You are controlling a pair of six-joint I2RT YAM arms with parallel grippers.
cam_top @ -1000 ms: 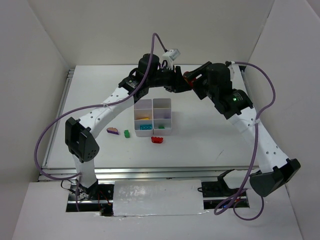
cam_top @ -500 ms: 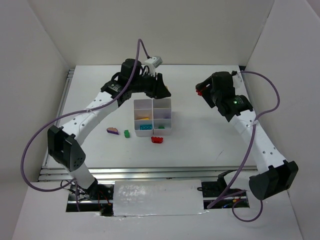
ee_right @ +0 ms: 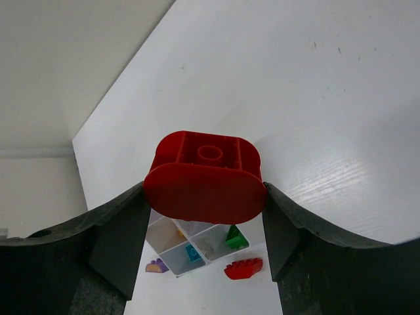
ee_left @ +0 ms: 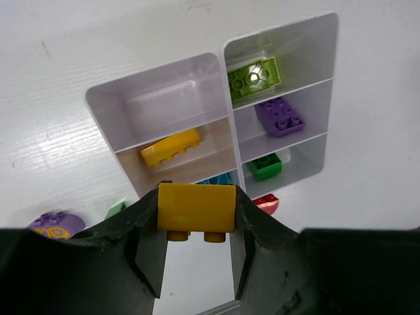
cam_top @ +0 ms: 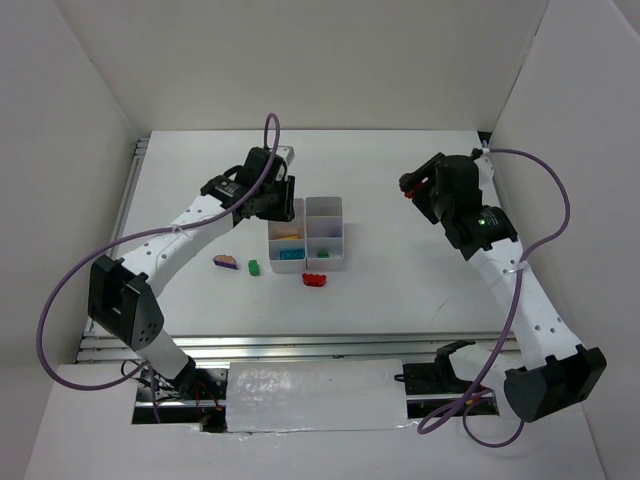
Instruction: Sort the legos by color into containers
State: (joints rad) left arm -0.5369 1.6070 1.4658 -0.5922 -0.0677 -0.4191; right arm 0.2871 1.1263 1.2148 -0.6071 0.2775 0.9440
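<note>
Your left gripper (ee_left: 196, 220) has swung back over the containers (ee_left: 220, 65), jaws clamped on a yellow brick (ee_left: 196, 205) above the left column; your right gripper (ee_right: 203, 200) pinches a red brick (ee_right: 205, 170), well right of them.

White table (cam_top: 400, 270), top view. The containers (cam_top: 325, 266) stand near its centre. Three legos lie on the bare surface towards the near edge: purple brick (cam_top: 226, 262) farthest left, green brick (cam_top: 254, 267) just beside it, red brick (cam_top: 316, 280) before the block's right column.
</note>
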